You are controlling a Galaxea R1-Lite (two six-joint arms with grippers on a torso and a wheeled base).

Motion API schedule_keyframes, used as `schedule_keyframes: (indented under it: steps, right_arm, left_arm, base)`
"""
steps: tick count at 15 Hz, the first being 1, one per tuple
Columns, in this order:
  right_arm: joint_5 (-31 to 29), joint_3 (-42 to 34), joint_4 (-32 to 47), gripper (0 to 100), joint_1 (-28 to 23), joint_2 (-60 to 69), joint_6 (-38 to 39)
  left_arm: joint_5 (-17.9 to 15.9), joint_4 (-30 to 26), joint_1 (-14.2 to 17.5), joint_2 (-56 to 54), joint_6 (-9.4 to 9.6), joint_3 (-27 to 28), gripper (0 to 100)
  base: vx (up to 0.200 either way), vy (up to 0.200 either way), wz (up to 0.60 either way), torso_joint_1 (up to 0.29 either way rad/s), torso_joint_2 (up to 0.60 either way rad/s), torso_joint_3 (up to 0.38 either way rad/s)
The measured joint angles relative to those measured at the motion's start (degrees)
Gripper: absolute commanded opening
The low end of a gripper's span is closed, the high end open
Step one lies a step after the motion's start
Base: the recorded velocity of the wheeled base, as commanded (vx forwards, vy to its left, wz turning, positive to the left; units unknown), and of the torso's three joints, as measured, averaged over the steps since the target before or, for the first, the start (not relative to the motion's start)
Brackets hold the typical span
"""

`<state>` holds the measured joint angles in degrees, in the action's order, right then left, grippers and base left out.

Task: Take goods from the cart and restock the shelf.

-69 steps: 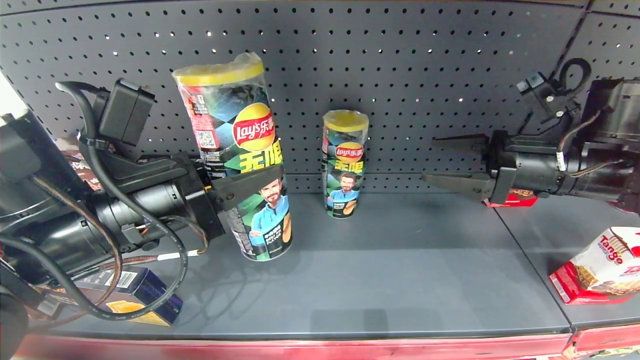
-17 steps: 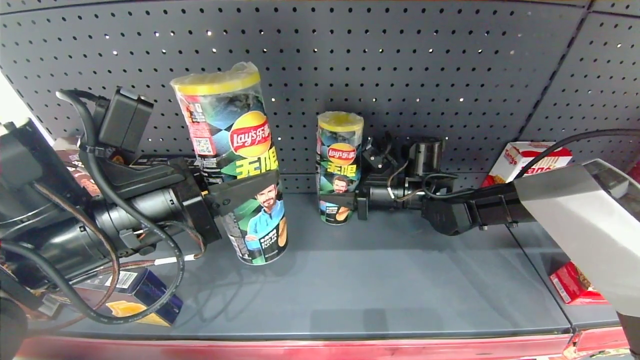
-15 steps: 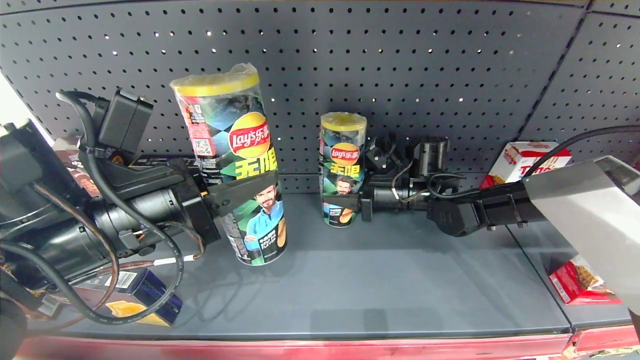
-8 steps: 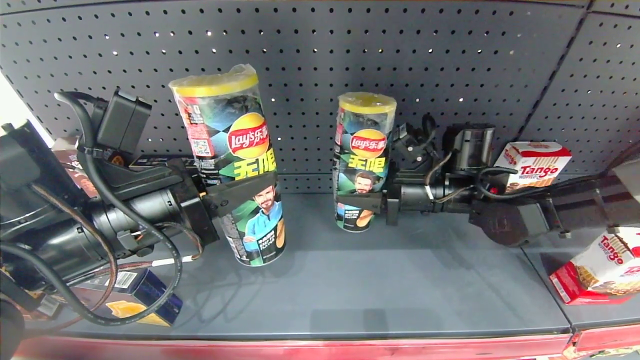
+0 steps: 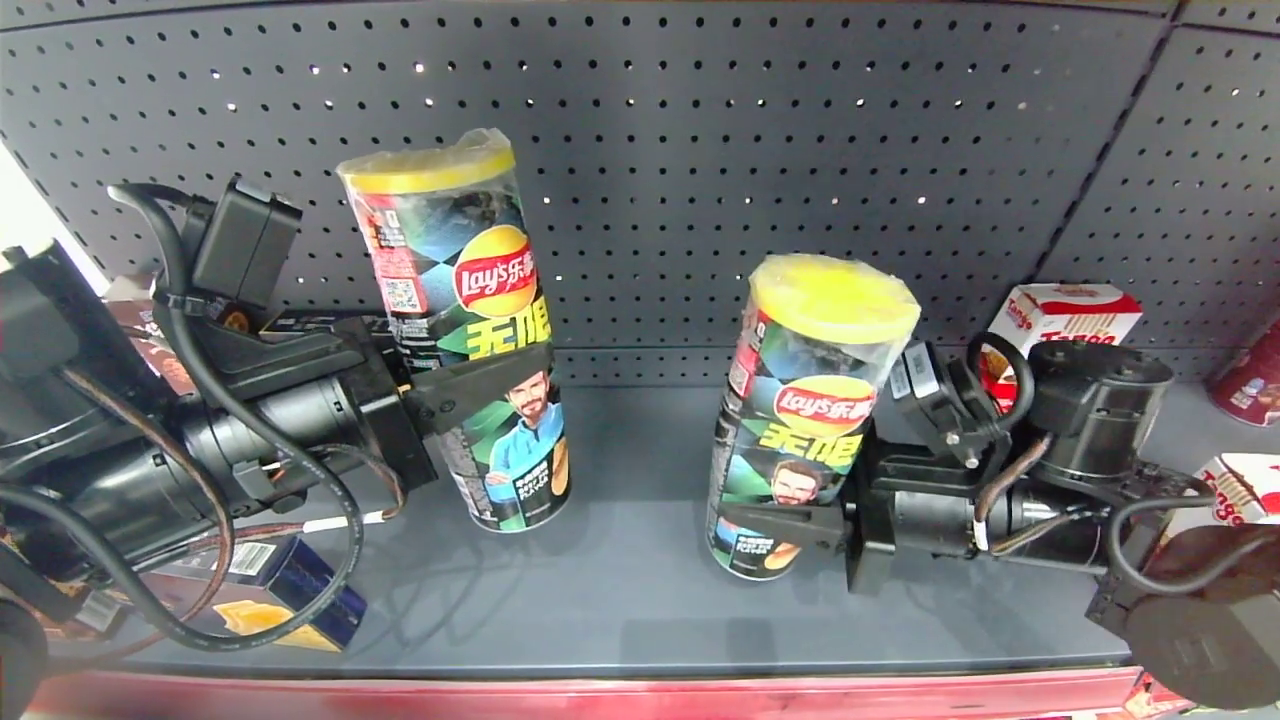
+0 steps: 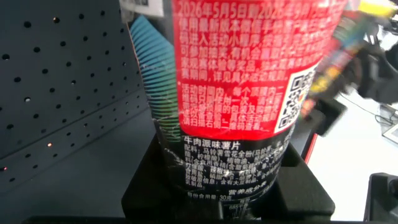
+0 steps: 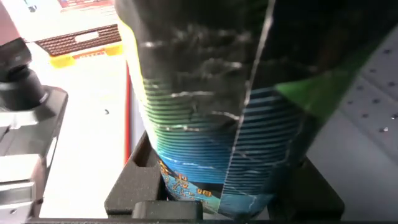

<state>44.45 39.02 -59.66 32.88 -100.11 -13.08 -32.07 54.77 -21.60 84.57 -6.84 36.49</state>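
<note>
Left end effector [image 5: 500, 392] is clamped on the left chip can [image 5: 470, 330], with one finger crossing the can's front a little below mid-height. In the left wrist view the left chip can [image 6: 230, 93] sits deep between the jaws. Its long axis is near upright, with the top leaning slightly to the robot's left. The base is at or just above the shelf [image 5: 640, 600]; I cannot tell if it touches.

Right end effector [image 5: 778, 505] is gripping the right chip can [image 5: 810, 400] low on the body, near the base. The right wrist view shows the right chip can [image 7: 230, 124] wedged between the jaws. Its axis is also near upright, with the yellow lid tipped a bit to the robot's right. The base is close to the shelf deck, contact unclear. It is nearer the front edge than the left one, and the two cans are well apart.

Judgement: both goods are already in hand and over the shelf, so the next move is to carry the right can on toward the front edge and set it upright before release, while the left can stays held. Each can lies directly between its own jaws, and its axis needs squaring to vertical or it may topple.

Around them are the pegboard back [image 5: 700, 120], a wafer box [image 5: 1060, 305] behind the right arm and a blue box [image 5: 290, 600] at the front left.
</note>
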Motion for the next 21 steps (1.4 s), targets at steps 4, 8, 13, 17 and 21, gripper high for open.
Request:
schedule_keyframes:
  steps: [4, 8, 13, 17, 21]
  right_arm:
    - [-0.1, -3.8, -6.5, 0, 0.7, -3.0, -0.2]
    - [0.5, -3.9, -10.5, 0, 0.7, -8.1, -0.2]
    - [-0.1, -4.6, -10.7, 100, 1.2, -10.1, -0.5]
    - [-0.5, -5.6, -10.8, 100, 1.2, -9.6, -0.5]
    - [-0.6, -7.6, -10.7, 100, -0.3, -7.2, -0.5]
  left_arm:
    - [0.0, -0.1, 0.1, 0.0, -0.02, 0.0, 0]
    - [0.1, -0.1, 0.2, 0.0, -0.02, -0.2, 0]
    - [0.1, 0.0, 0.5, 0.1, 0.00, -0.2, 0]
    - [0.0, 0.1, 0.5, 0.0, 0.00, -0.3, 0]
    - [0.0, 0.3, 0.5, 0.0, 0.00, -1.1, 0]
  base:
    - [0.000, 0.000, 0.00, 0.000, 0.00, 0.000]
    - [0.000, 0.000, 0.00, 0.000, 0.00, 0.000]
    - [0.000, 0.000, 0.00, 0.000, 0.00, 0.000]
    - [0.000, 0.000, 0.00, 0.000, 0.00, 0.000]
    - [0.000, 0.000, 0.00, 0.000, 0.00, 0.000]
